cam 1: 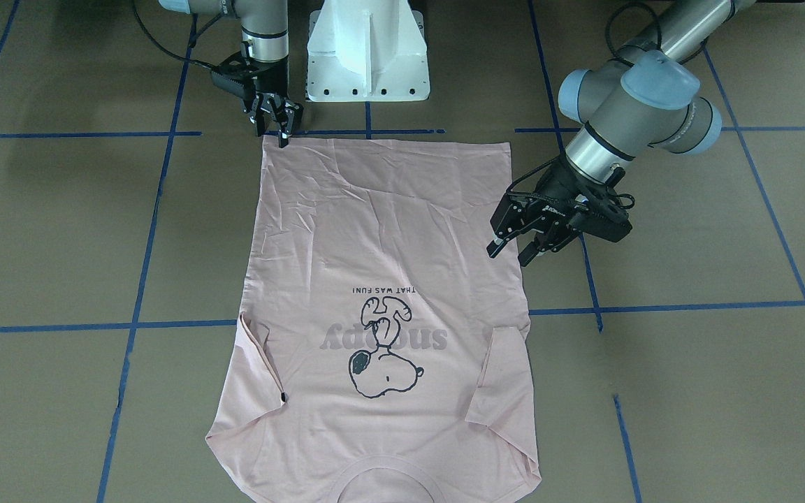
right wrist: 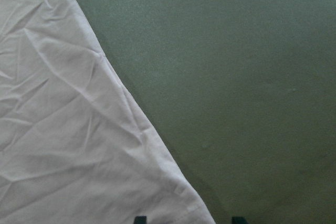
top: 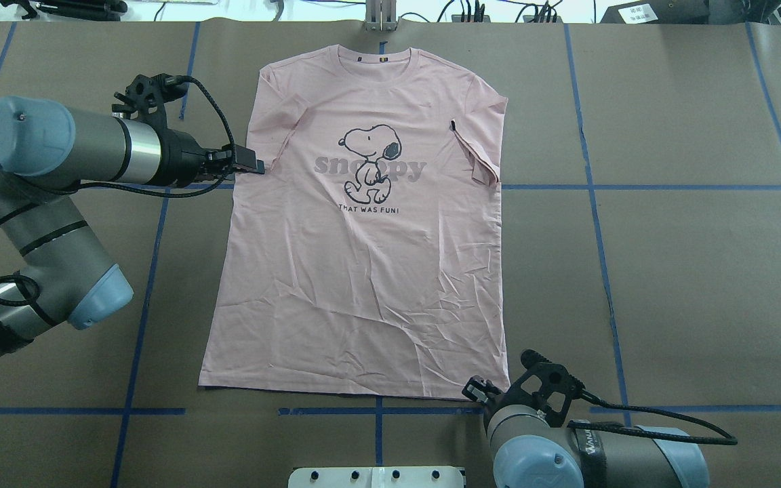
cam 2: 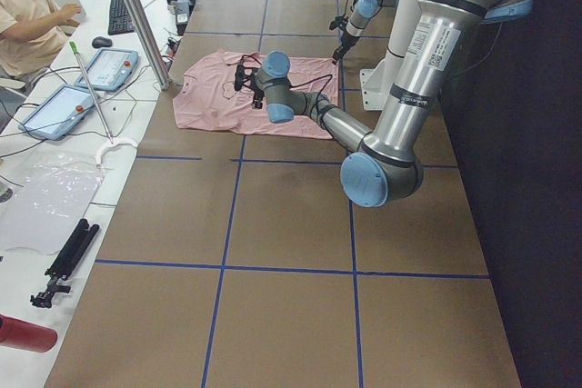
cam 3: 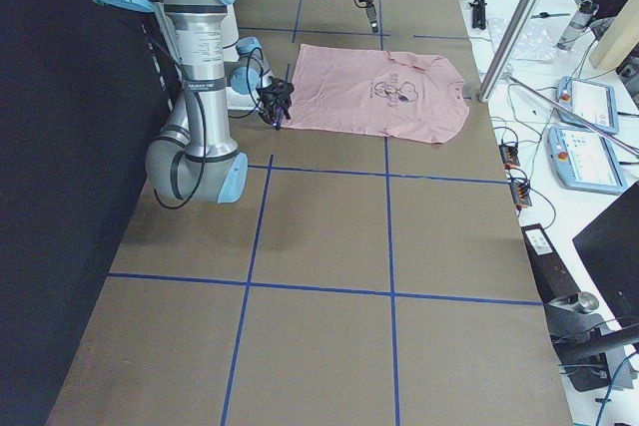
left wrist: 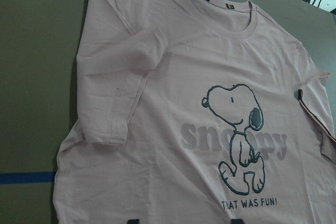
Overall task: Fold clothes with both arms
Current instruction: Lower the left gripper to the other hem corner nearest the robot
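Observation:
The pale pink T-shirt lies flat and print up on the brown table, with its collar at the far side from the robot and both sleeves folded inward. My left gripper hovers open just off the shirt's side edge, below the sleeve on that side. In the left wrist view the dog print is at the lower right. At the near hem corner my right gripper is open. The right wrist view shows that hem corner lying between the two fingertips, with nothing gripped.
The white pedestal base stands just behind the hem. Blue tape lines cross the table. A person, control tablets and a metal pole are along the far side beyond the collar.

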